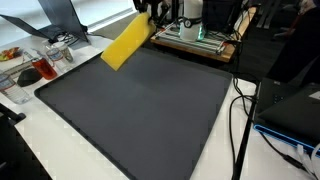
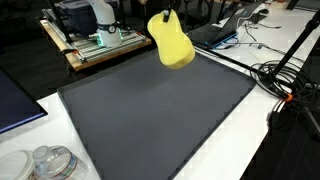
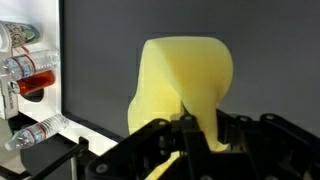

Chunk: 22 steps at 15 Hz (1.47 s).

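Observation:
A yellow sponge (image 1: pixel 126 43) hangs in the air over the far edge of the dark grey mat (image 1: pixel 130 110). My gripper (image 1: pixel 150 8) is shut on the sponge's top edge, with the arm mostly cut off by the picture's top. In an exterior view the yellow sponge hangs thick and waisted below the gripper (image 2: pixel 166 14), above the mat (image 2: pixel 160 115). The wrist view has the yellow sponge (image 3: pixel 180 80) spreading out from between the black fingers (image 3: pixel 160 135), pinched at the gripper (image 3: pixel 192 128).
Plastic bottles (image 3: pixel 30 70) and clutter (image 1: pixel 40 62) lie beside the mat on the white table (image 1: pixel 265 160). A wooden board with a machine (image 1: pixel 195 35) stands behind the mat. Cables (image 2: pixel 290 85) run along one side, jars (image 2: pixel 45 163) sit near a corner.

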{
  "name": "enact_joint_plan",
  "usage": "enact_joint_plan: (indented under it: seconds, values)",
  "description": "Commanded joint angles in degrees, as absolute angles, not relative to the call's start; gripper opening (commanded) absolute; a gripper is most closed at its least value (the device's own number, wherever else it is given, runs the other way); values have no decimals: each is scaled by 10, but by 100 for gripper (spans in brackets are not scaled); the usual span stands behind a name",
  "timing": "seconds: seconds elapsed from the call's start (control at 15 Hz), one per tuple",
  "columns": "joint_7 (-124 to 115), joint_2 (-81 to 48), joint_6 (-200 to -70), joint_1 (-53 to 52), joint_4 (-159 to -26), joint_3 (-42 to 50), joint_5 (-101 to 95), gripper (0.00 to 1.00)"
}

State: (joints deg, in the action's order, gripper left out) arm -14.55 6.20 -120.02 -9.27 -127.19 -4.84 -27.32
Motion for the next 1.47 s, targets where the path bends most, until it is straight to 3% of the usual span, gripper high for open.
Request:
enact_joint_plan:
  seconds: [0.0,0.73,1.4]
  values:
    - [-144,62,-1200,-79,-1271,-62,-271,3]
    - [280,70,-1083,-49,-1142,-12,-130,3]
    - [445,93,-889,-31,-1056,-6,-247,3]
